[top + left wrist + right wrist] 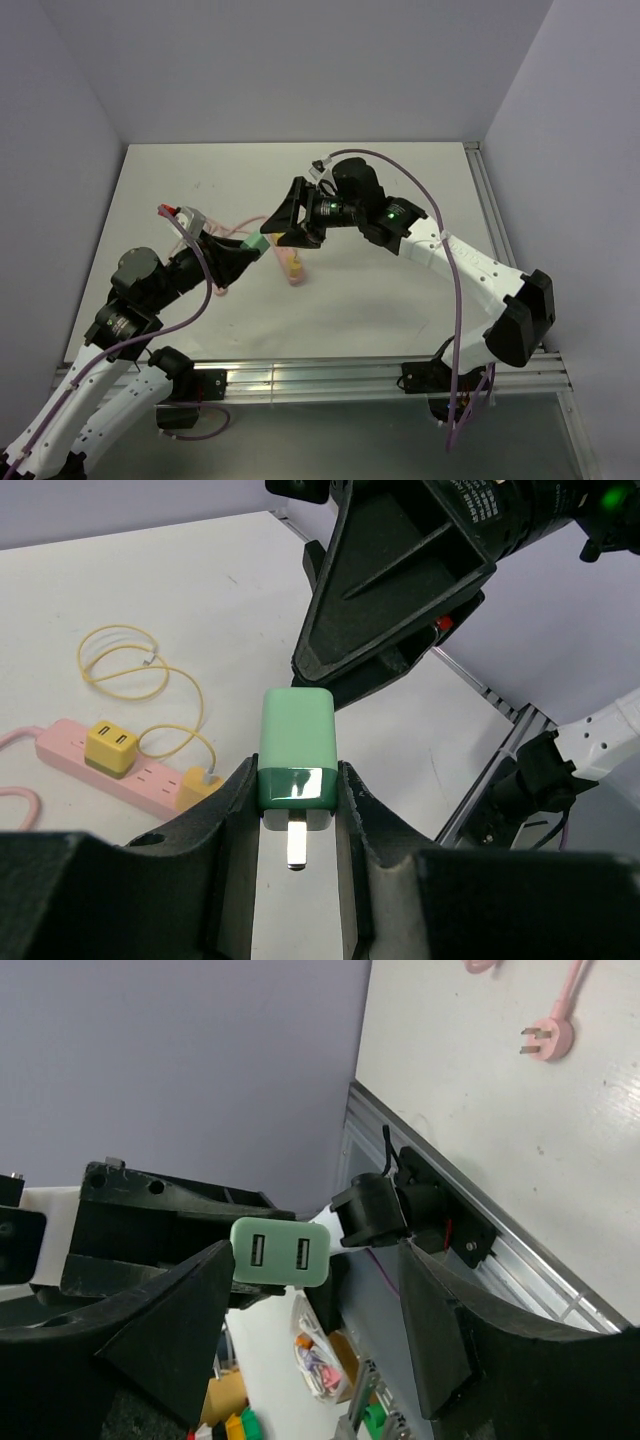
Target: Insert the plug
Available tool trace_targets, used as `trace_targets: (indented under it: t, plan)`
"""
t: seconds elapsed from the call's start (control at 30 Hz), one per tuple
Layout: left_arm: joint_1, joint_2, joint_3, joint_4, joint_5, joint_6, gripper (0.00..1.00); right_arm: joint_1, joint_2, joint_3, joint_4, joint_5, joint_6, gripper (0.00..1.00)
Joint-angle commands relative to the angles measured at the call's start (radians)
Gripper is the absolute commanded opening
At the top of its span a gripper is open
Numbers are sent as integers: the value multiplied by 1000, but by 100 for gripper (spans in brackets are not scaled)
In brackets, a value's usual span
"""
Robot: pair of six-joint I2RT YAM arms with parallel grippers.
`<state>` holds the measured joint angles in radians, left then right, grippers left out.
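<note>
A green plug (296, 742), a boxy charger with metal prongs pointing back at the wrist camera, is clamped between the fingers of my left gripper (296, 785). It hangs above the table (400, 200) near the middle, seen from above as a green plug (258, 243). My right gripper (315, 1260) faces its far end, where the two USB ports of the green plug (280, 1252) show. Its jaws stand open around that end, with a wide gap on the right side. A pink power strip (120, 770) lies on the table below.
A yellow adapter (111, 748) sits in the power strip, with a yellow cable (130, 665) coiled behind it. The strip's pink cord ends in a pink wall plug (545, 1035) lying loose. The table's metal rail (380, 375) runs along the near edge.
</note>
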<state>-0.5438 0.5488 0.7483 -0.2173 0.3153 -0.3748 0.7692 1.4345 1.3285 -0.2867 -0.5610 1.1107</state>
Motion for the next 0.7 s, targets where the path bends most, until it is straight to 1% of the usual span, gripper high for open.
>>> trace_targets:
  t: [0.0, 0.17, 0.37, 0.67]
  plan:
    - [1, -3, 43, 13, 7, 39, 0, 18, 1, 75, -22, -50, 3, 73]
    - [1, -6, 49, 1, 8, 53, 0, 27, 12, 60, 18, -82, 23, 72]
    - [1, 7, 54, 1, 31, 57, 1, 47, 33, 74, 18, -94, 18, 71]
    - [-1, 2, 69, -42, 77, 77, 0, 53, 61, 71, 21, -109, -6, 60]
